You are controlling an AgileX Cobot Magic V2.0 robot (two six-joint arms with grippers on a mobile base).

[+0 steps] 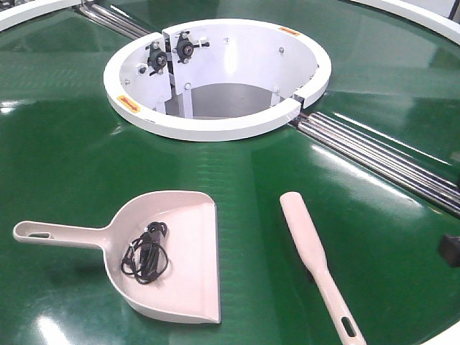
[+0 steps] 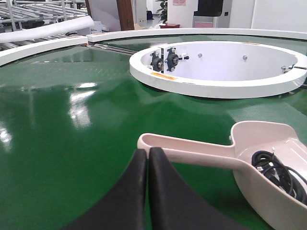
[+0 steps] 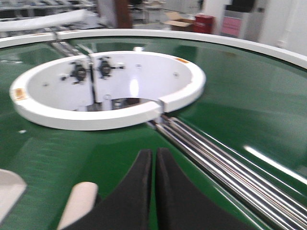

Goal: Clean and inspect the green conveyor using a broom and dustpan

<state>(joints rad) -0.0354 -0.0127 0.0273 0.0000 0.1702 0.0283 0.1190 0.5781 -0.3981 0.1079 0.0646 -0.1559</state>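
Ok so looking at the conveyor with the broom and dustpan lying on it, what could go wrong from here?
1. The black cord lies loose in the dustpan; tilting the pan's open edge down could spill it back onto the green conveyor.
2. The broom lies flat, so the shut right gripper may struggle to grasp it.
3. The steel rollers could catch swept debris in their gaps.

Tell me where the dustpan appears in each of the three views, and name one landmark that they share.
Exterior front-facing: the dustpan lies lower left, handle pointing left, a black cord in its pan.
Left wrist-mounted: lower right, handle reaching left above the left gripper.
Right wrist-mounted: only a blurred pale corner at the lower left edge, probably the dustpan.
Shared landmark: the white ring housing.
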